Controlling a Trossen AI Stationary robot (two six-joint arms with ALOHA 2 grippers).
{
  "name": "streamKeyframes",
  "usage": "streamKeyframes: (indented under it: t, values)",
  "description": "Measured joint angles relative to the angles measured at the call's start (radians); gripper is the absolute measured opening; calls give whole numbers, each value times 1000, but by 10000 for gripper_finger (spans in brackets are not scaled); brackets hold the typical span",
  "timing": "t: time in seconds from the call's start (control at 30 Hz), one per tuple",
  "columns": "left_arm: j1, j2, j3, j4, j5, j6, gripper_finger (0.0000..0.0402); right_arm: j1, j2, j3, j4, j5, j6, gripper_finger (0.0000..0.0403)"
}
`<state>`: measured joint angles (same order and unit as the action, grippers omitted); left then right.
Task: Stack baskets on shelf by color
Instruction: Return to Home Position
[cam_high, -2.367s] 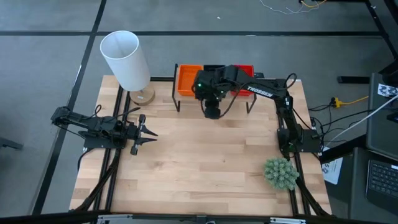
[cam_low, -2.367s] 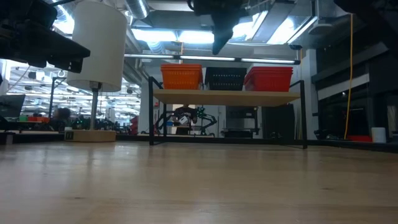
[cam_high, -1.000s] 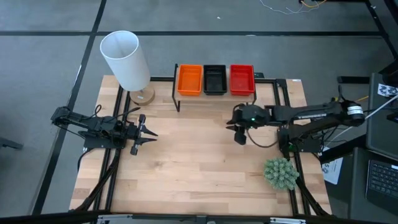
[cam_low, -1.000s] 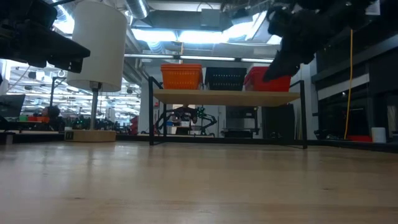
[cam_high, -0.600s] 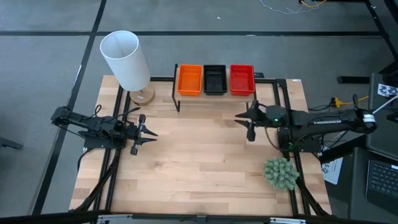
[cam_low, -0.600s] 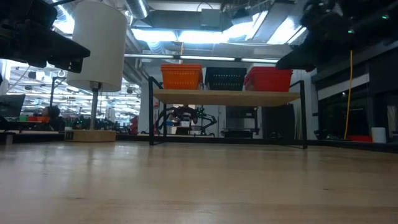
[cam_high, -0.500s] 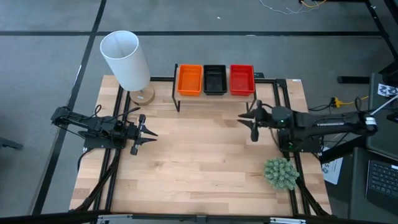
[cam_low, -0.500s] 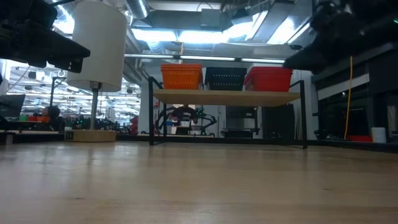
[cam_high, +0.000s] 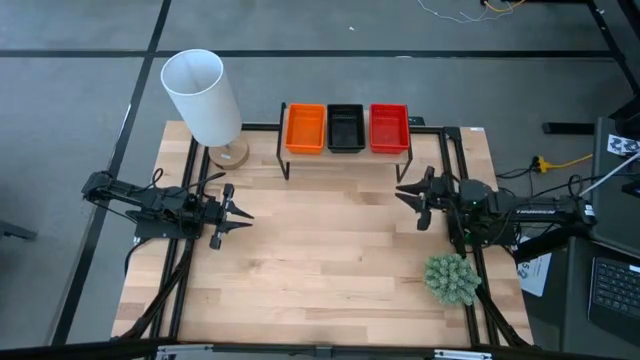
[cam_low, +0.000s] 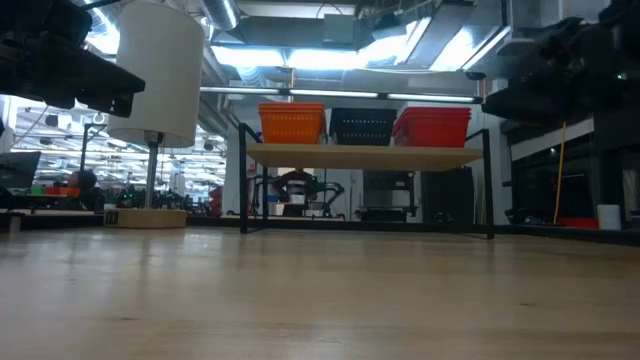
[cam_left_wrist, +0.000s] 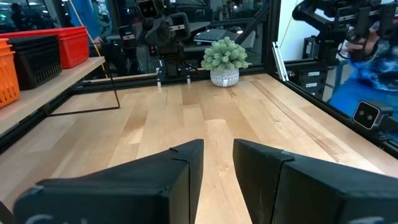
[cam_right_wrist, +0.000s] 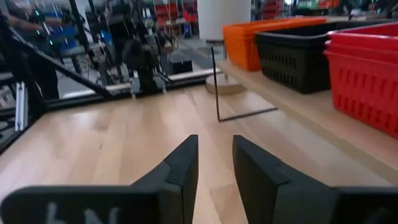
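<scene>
3 stacks of baskets sit side by side on the shelf (cam_low: 365, 156): orange stack (cam_high: 305, 129), black stack (cam_high: 346, 128) in the middle, red stack (cam_high: 389, 129). The right arm lies low and folded just in front of the shelf's red end. Its right claw (cam_right_wrist: 215, 142) points level over the surface (cam_high: 320, 260), fingers a narrow gap apart, gripping nothing. The left arm lies folded well out from the shelf's orange end. Its left claw (cam_left_wrist: 217, 146) is likewise slightly parted and empty.
</scene>
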<state>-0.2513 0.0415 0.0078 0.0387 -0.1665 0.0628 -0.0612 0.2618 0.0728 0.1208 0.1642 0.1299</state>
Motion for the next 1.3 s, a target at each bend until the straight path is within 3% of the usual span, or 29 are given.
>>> streamKeyframes:
  t: [0.23, 0.5, 1.3]
  values:
    - [0, 0, 0, 0, 0, 0, 80, 0, -162, -66, 65, 0, -5, 98]
    - [0, 0, 0, 0, 0, 0, 80, 0, -246, -66, 64, 0, -6, 98]
    - [0, 0, 0, 0, 0, 0, 80, 0, -260, -66, 62, 0, -7, 98]
